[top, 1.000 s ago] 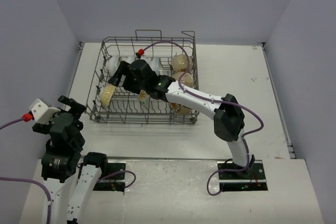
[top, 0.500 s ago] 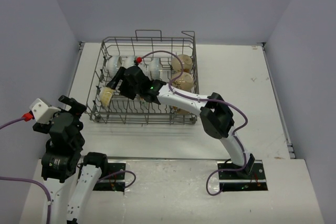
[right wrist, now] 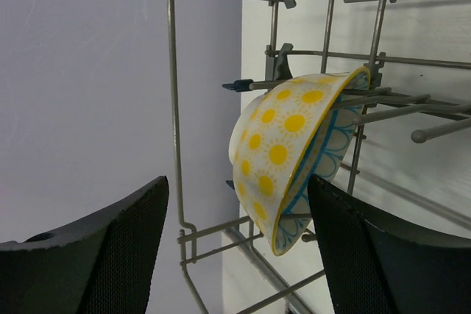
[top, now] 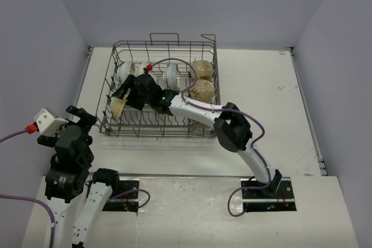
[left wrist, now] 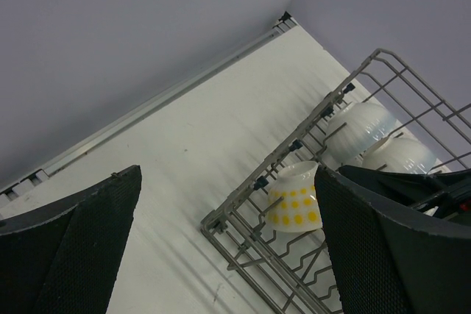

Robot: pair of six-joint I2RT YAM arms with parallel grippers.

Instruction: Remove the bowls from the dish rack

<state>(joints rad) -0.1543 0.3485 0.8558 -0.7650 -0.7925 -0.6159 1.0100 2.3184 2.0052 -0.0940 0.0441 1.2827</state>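
At the left end of the dish rack (top: 168, 133), the right end effector (right wrist: 237, 182) is hovering spread open, far nearer than the wide-open left end effector (left wrist: 228, 182) outside the rack's near-left corner. The yellow-dotted bowl (right wrist: 283, 145) is leaning on edge against the rack's left wall, lying straight ahead between the right jaws, untouched.

table (top: 261, 85): white, matte | walls (top: 192, 4): pale lavender | edge rail (left wrist: 147, 102): metal, along wall
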